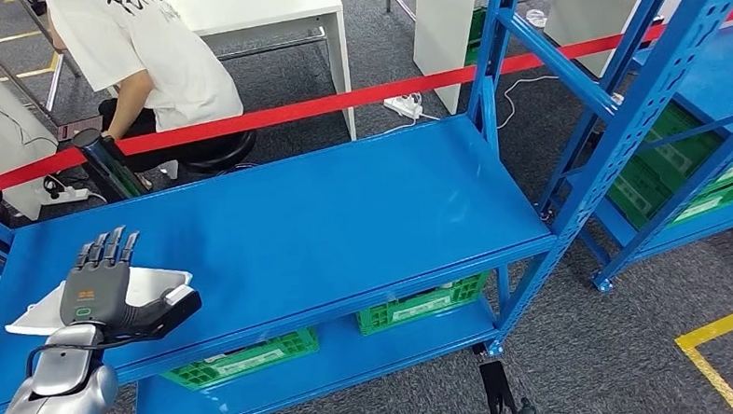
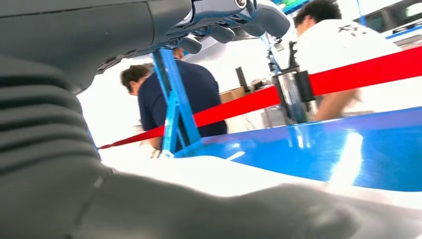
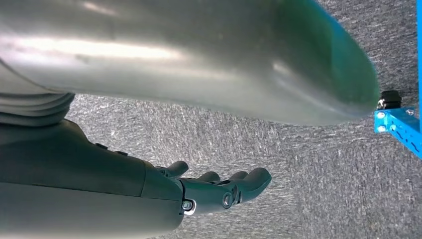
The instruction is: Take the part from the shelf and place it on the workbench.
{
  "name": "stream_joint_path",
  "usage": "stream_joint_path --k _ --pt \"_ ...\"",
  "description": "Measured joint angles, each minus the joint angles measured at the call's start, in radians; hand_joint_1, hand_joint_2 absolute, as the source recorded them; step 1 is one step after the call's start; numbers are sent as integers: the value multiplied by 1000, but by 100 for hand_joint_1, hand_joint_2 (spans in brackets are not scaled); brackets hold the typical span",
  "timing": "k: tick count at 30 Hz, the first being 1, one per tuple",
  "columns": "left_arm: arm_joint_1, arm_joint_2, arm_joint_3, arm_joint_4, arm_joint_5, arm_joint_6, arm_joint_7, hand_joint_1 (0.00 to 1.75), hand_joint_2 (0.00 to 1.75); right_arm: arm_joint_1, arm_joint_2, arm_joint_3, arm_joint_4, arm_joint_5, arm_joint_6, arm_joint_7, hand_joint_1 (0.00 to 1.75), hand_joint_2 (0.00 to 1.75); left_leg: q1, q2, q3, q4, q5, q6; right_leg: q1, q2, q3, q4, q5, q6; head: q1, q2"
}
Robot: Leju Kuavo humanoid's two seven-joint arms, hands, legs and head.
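Step in hand: the left hand (image 1: 100, 291) is lying over the flat white plastic part (image 1: 156, 284), which is resting on the top deck of the blue steel shelf (image 1: 345, 227) near its front left corner. This is judged to be the grasp stage; the part is not yet lifted.

Left hand fingers: in the head view they are reaching straight forward over the part, slightly apart, with the thick thumb (image 1: 182, 304) jutting out sideways at the part's near edge. Whether the thumb is hooking under the part is not clear, so a closed grip cannot be confirmed.

Right hand (image 3: 219, 189): it is hanging beside the body over grey carpet, fingers loosely curved and apart, holding nothing.

Next move calls for: thumb and fingers clamping on the thin part, then a level lift clear of the deck and under the red barrier tape (image 1: 339, 101). A thin flat piece is likely slipping if pinched only at 1 edge.

Head view only: the plan position of part and hand, plus 2 green crates (image 1: 423, 302) on the lower deck.

Left wrist view only: the white part (image 2: 219, 172) lying close beneath the palm, and 3 people (image 2: 189, 94) standing or sitting beyond the tape.

Workbench: not identified with certainty.
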Motion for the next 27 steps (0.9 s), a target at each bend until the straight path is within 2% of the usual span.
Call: stream_joint_path --k 3,11,21,27 --pt "10 -7 0 0 10 0 -36 0 175 0 1 0 0 3 2 -1 0 0 0 0 0 -1 0 -8 0 0 0 0 0 0 0 0" --pt "46 -22 0 -1 30 -15 -82 0 175 1 11 -3 0 0 1 13 0 0 0 -1 0 -1 0 -9 -1 -1 5 -6 1 1 0 0" --pt "48 -43 0 -1 9 -57 -58 0 175 10 31 -9 0 -2 -21 36 0 0 0 -1 6 -1 -3 -5 -3 -2 15 -12 1 3 0 0" --pt "45 -51 0 0 0 -56 -38 0 175 16 31 -14 0 6 -25 3 0 0 0 -1 8 -1 -3 -4 -3 -2 16 -13 2 4 0 0"
